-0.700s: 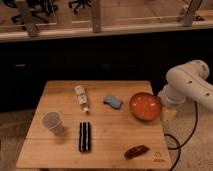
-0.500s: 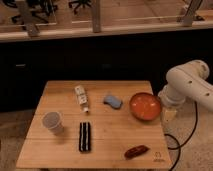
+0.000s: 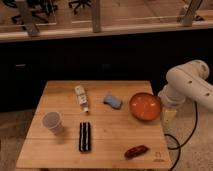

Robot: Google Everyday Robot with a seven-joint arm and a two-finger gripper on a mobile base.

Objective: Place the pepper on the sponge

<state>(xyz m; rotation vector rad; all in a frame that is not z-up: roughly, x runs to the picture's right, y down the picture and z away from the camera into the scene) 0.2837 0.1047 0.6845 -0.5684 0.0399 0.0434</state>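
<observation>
The one camera view looks down on a wooden bench. The pepper lies flat near the front edge, toward the right corner. The sponge sits well apart from it, further back near the middle, just left of an orange-red bowl. So the pepper is not on the sponge.

The white arm hangs off the bench's right side, with the pincer pointing down just beside the bowl, past the bench edge. I cannot tell whether it is apart or together, but it holds nothing I can make out.

Against the two pictures from the last second, nothing has shifted: pepper, sponge, bowl, cup, black block, bottle and arm all sit as they did. I take this as a pause, with the pepper's move to the sponge unsettled.
</observation>
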